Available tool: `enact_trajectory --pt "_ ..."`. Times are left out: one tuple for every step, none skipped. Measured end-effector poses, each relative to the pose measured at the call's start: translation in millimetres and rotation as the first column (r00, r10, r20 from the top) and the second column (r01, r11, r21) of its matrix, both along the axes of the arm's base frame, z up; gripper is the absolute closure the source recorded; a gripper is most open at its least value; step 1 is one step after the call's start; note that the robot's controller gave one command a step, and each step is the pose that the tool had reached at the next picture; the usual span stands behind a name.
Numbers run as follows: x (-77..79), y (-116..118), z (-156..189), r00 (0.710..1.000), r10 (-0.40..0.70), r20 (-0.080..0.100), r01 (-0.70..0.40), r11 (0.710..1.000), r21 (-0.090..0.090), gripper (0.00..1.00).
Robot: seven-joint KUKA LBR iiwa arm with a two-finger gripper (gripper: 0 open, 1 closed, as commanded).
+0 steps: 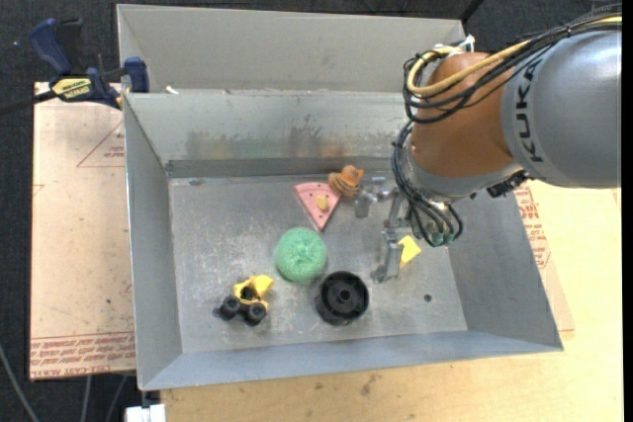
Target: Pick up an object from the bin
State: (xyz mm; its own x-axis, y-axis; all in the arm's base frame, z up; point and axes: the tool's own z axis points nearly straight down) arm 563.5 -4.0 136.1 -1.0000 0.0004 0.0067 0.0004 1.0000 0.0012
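The gripper (387,268) is low in the right part of the bin (148,212), close above the floor, and it hangs down from the orange cover (460,119) of the wrist. If it is spread or pressed together, this cannot be told from this angle. A small yellow piece (409,251) with an angular shape sits just beside the gripper, at its right side and touching it or almost touching it; it is not clear if the piece is pinched or only lies next to the metal. To the left of the gripper, near it, a black round thing (341,298) with a hole in the middle lies on the floor of the bin. Just beside this one, up and to the left, there is a green ball (300,255) with a rough surface. Further left, a small yellow and black toy vehicle (245,301) stands apart from the others. Toward the back wall, a pink triangular piece (316,201) lies flat, and a small orange figure (346,179) is just beside its right corner. Dark cables (435,222) hang in loops under the wrist, above the yellow piece.
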Motion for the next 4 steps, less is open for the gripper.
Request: enact_trajectory --pt "1.8 0.0 4.6 1.000 0.000 0.008 0.000 1.000 0.000 0.00" --pt "8.7 -36.5 -32.7 0.983 0.184 0.018 -0.184 0.983 0.000 0.00" --pt "6.9 -67.7 -24.9 0.951 0.310 0.002 -0.310 0.951 0.002 0.00" --pt "9.4 -70.6 27.5 0.946 0.325 0.010 -0.325 0.946 -0.002 0.00"
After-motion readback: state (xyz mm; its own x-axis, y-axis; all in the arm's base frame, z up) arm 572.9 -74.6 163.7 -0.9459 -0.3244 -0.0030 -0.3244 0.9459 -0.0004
